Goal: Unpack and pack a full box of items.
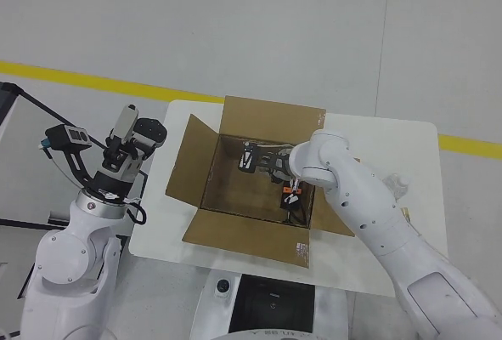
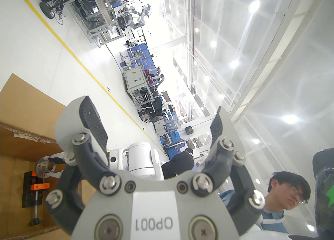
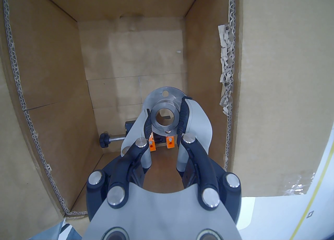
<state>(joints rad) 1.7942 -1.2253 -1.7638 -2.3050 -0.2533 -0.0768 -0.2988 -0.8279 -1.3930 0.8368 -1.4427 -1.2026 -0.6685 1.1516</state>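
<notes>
Way into the box (image 3: 52,68)
The right hand (image 3: 166,110), closed on a metal flange (image 3: 163,94), takes the middle of the opening; a clamp (image 3: 114,138) lies on the floor below it (screw handle pointing toward one wall). Room to pass lies over the floor toward the left wall. The left hand (image 2: 152,110), fingers apart, stands outside a flap (image 1: 188,166).

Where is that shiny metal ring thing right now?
In the right wrist view the metal ring sits between the right gripper's fingers, inside the cardboard box, close to the black-and-orange clamp.
</notes>
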